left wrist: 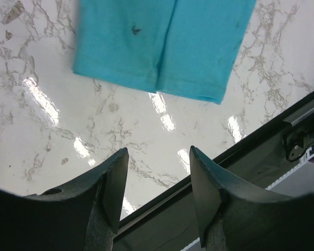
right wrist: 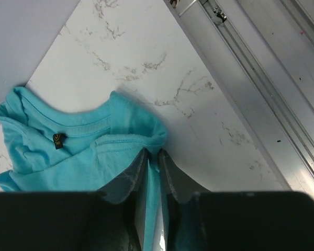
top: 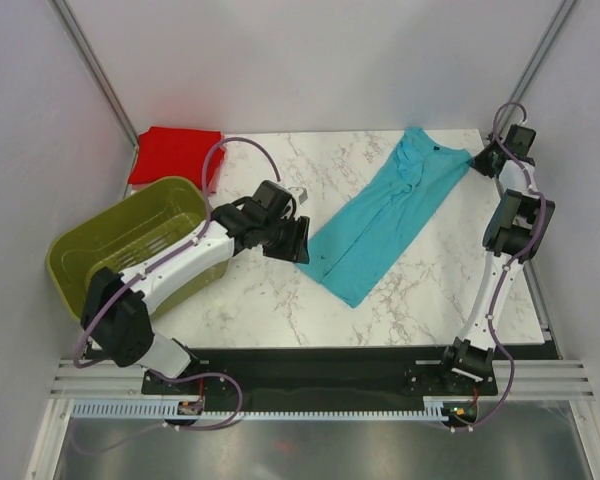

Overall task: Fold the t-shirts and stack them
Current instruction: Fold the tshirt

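Your turquoise shirt (top: pixel 390 215) lies as a long strip, collar toward 1 o'clock. Right gripper (right wrist: pixel 153 155) pinches cloth beside the collar, possibly a shoulder. Left gripper (left wrist: pixel 158 157) gapes, empty.

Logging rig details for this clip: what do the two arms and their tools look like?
The left arm and right arm match: black joint housings joined by white links, with lilac cables looping alongside. The left tool and right tool each end in a pair of dark, tapered wedges. No markings are legible.
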`<state>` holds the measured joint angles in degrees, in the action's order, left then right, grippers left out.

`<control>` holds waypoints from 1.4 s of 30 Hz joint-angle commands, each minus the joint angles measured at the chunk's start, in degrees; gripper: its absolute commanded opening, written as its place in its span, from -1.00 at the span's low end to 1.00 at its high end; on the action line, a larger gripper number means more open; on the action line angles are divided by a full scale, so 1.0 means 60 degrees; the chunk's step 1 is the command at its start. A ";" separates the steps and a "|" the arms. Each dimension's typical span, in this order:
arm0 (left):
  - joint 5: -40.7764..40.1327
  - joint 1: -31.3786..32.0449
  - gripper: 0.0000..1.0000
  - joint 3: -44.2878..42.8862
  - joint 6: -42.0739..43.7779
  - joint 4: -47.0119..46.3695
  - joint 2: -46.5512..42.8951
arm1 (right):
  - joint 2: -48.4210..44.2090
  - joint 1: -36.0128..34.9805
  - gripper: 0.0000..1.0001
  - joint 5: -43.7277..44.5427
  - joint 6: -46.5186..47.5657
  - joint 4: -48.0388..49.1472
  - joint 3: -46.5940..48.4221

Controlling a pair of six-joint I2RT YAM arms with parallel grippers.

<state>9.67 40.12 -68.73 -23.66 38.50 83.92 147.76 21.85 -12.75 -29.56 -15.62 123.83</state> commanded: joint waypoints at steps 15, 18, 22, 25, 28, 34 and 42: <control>0.1184 -0.1573 0.21 -0.2782 0.1570 0.0014 0.3736 | -0.6459 -0.0344 0.04 0.0691 -0.1753 -0.2187 -0.6030; 0.1405 -0.1721 0.21 -0.2929 0.1789 0.0028 0.4469 | -0.7997 -0.0476 0.05 0.0442 -0.1621 -0.2114 -0.7656; 0.1420 -0.1721 0.21 -0.2886 0.1893 -0.0030 0.4807 | -0.9886 -0.0637 0.08 -0.0245 -0.1490 -0.1807 -0.9400; 0.1230 -0.1720 0.21 -0.2827 0.1907 -0.0089 0.5085 | -1.0460 -0.0755 0.07 -0.0510 -0.1329 -0.1821 -0.9739; 0.1230 -0.1691 0.18 -0.2711 0.1922 -0.0147 0.5320 | -1.0914 -0.0887 0.07 -0.0804 -0.1153 -0.1879 -1.0046; 0.0894 -0.1603 -0.21 -0.2198 0.1777 -0.0147 0.5350 | -1.1530 -0.0916 0.08 -0.0833 -0.0728 -0.2201 -1.0384; 0.0820 -0.1545 -0.95 -0.1056 0.1117 -0.0176 0.4940 | -1.2000 -0.0916 0.08 -0.0453 -0.0376 -0.2641 -1.0355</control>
<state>16.08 30.30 -78.52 -15.46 36.34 114.74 78.06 16.38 -16.60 -33.54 -30.46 61.49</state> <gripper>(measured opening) 0.036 0.539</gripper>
